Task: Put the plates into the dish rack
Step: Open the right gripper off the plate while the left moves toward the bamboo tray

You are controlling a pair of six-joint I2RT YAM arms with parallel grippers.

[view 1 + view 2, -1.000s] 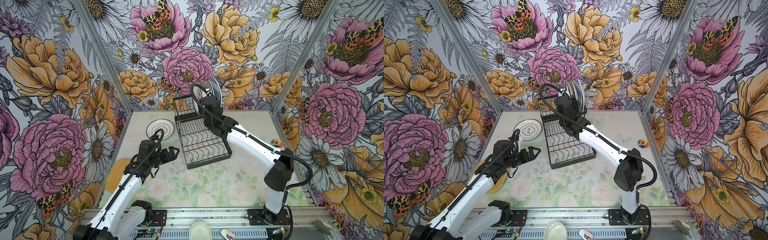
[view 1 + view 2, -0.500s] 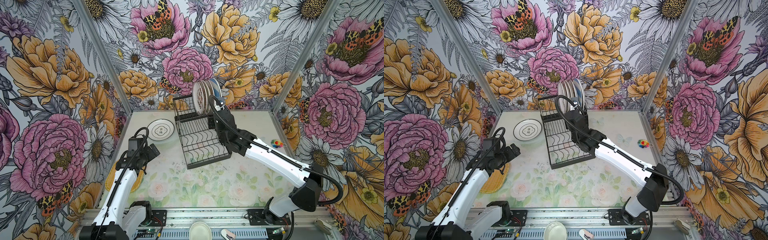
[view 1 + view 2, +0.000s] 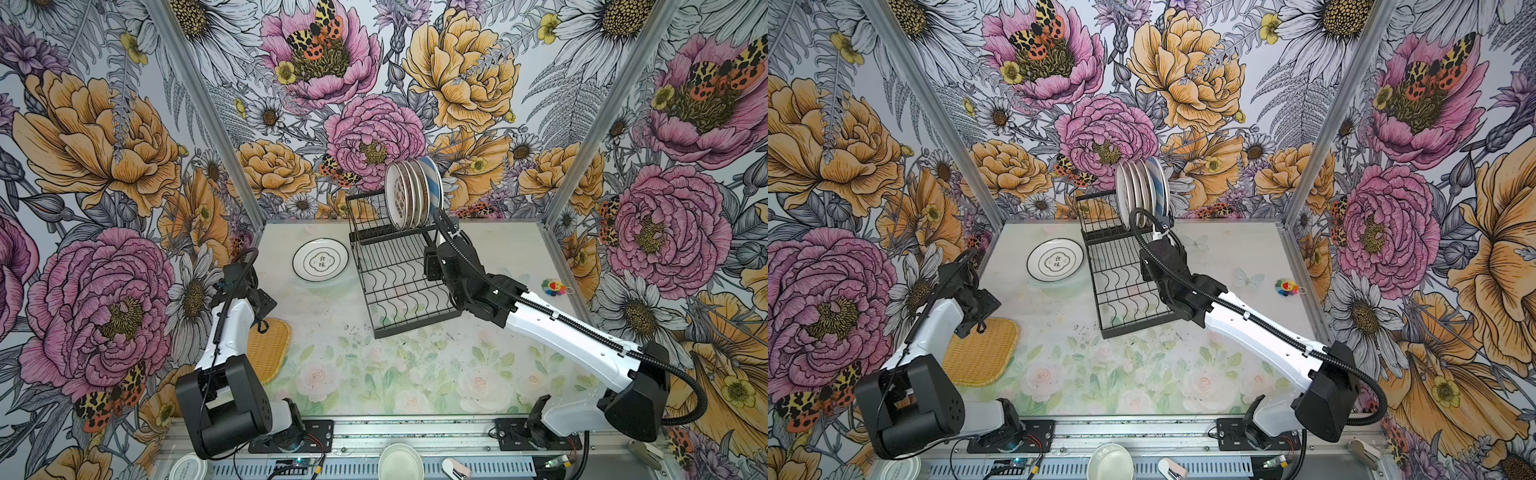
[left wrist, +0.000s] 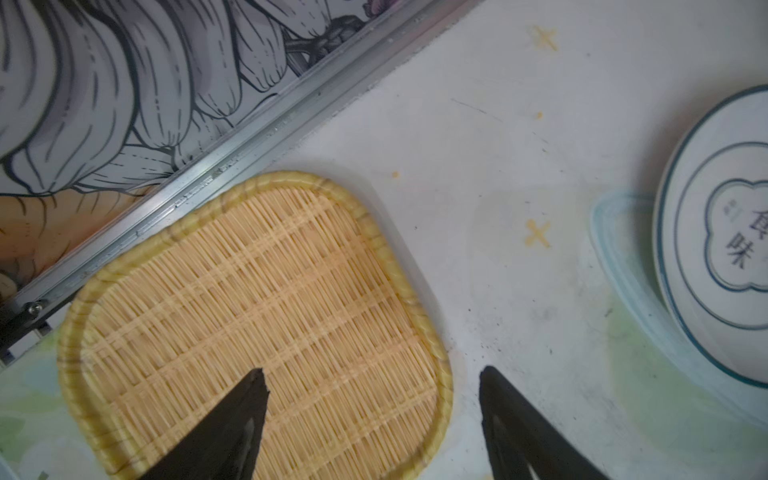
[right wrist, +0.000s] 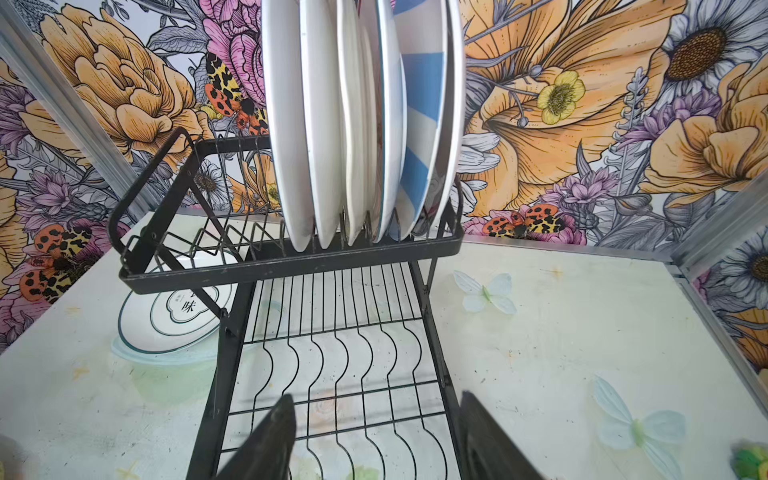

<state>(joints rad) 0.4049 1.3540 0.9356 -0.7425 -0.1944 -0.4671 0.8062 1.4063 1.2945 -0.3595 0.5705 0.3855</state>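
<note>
Left wrist: left gripper [image 4: 372,370] apart above yellow woven tray [image 4: 249,291]. Right gripper [image 5: 376,395] apart, empty, over dish rack [image 5: 291,266].

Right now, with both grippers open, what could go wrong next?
The woven tray lies flat beside the wall rail; the open left gripper, one finger over it and one outside its rim, may push it instead of gripping. The plates stand crowded in the dish rack; the right gripper, close by, could knock them.
</note>
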